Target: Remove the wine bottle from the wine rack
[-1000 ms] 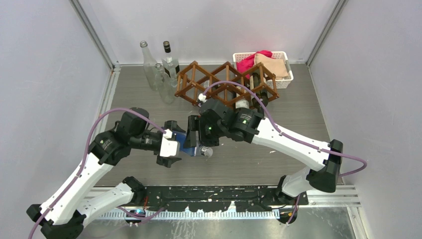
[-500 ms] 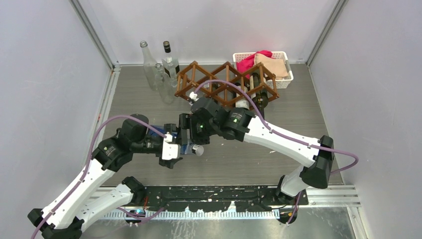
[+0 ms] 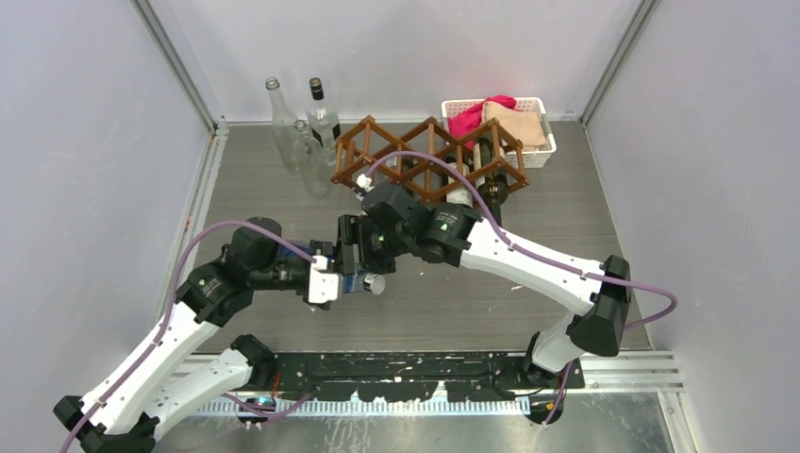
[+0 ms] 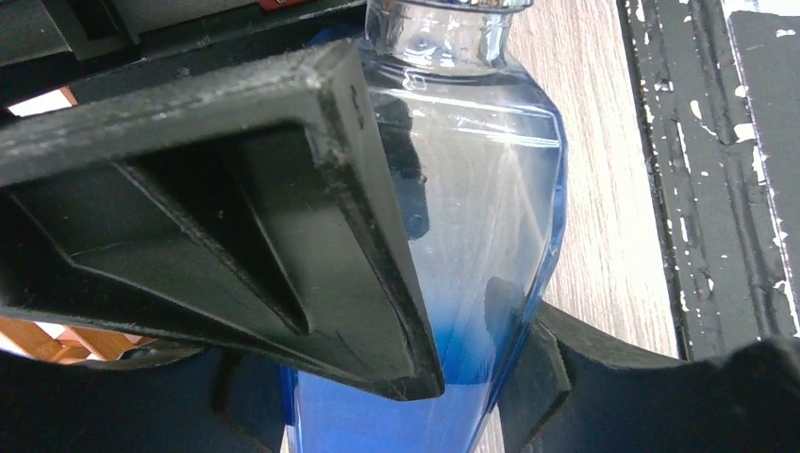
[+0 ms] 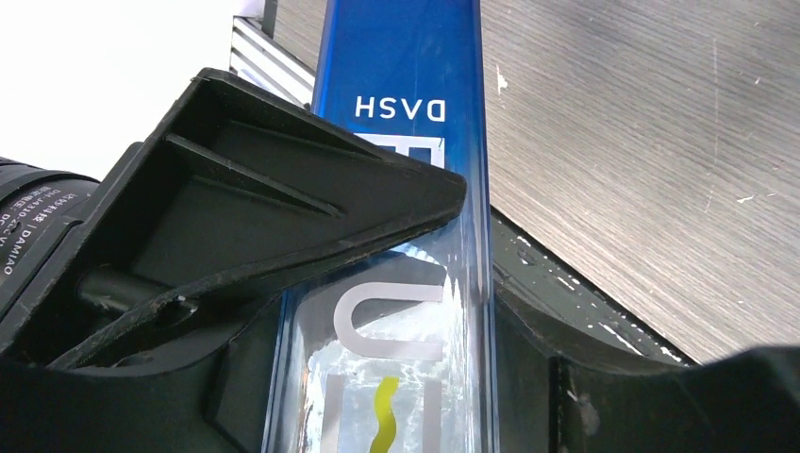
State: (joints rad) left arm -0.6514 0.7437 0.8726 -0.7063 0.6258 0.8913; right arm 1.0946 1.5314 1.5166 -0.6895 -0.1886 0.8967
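The wine bottle [image 3: 356, 280] is blue glass with a silver cap and hangs above the table in front of the brown lattice wine rack [image 3: 406, 160]. Both grippers hold it. My right gripper [image 3: 366, 250] is shut on its labelled body [image 5: 415, 94] from the rack side. My left gripper [image 3: 338, 279] comes from the left, and its fingers [image 4: 283, 189] press both sides of the bottle's body [image 4: 481, 189] below the clear neck. In the wrist views the left gripper [image 4: 476, 377] and the right gripper [image 5: 472, 283] each have the bottle filling the gap between their pads.
Two dark bottles [image 3: 476, 192] still lie in the rack's right cells. Three clear glass bottles [image 3: 304, 137] stand at the back left. A white basket [image 3: 545, 143] with pink and tan cloths sits behind the rack. The arms' base rail [image 3: 425, 363] runs along the near edge.
The right arm carried the blue bottle a little to the left. The left gripper, open a second ago, moved in and closed on the bottle.
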